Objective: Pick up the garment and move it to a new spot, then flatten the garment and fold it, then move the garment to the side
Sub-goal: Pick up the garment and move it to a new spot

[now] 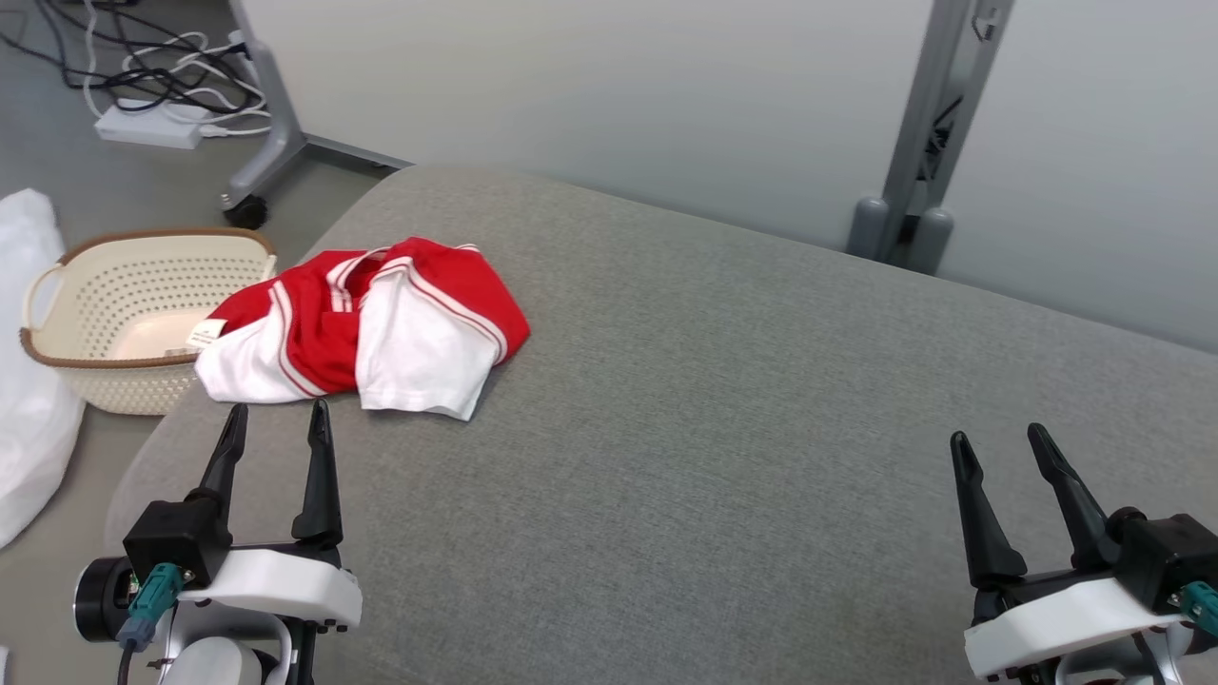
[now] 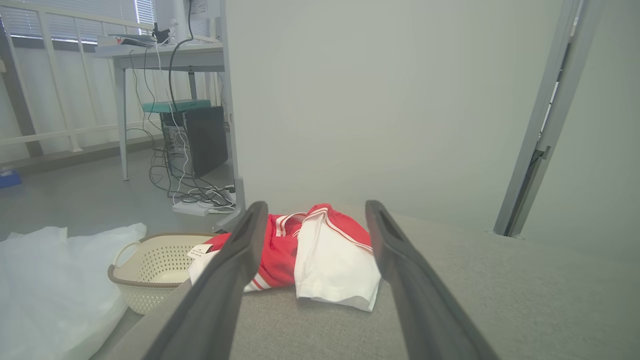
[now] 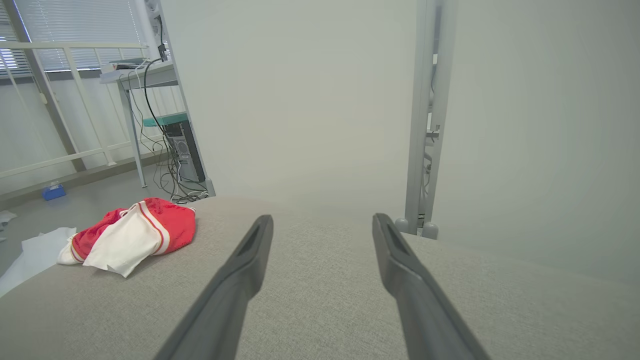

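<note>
The garment (image 1: 362, 328), a red and white piece with striped trim, lies crumpled in a loose heap near the far left corner of the grey padded table (image 1: 714, 400). Its left edge, where a small label shows, seems to hang over the table's edge above the cream basket (image 1: 105, 390) on the floor, though the angle makes that hard to judge. Nothing about the heap is flat or folded, so the task looks to be at its very start.

The left gripper (image 1: 278, 409) hovers just short of the garment's near edge, jaws spread wide and empty. In the left wrist view the cloth sits between them further along their line, which suits a straight reach forward to pinch it. The right gripper (image 1: 996, 435) hangs over bare table well apart from the garment, jaws equally wide and holding nothing. It is probably kept clear, since the heap is on the left arm's side.

The wide middle of the table would make a sensible new spot for spreading the cloth out. A white plastic bag (image 1: 24, 381) lies on the floor beside the basket.
</note>
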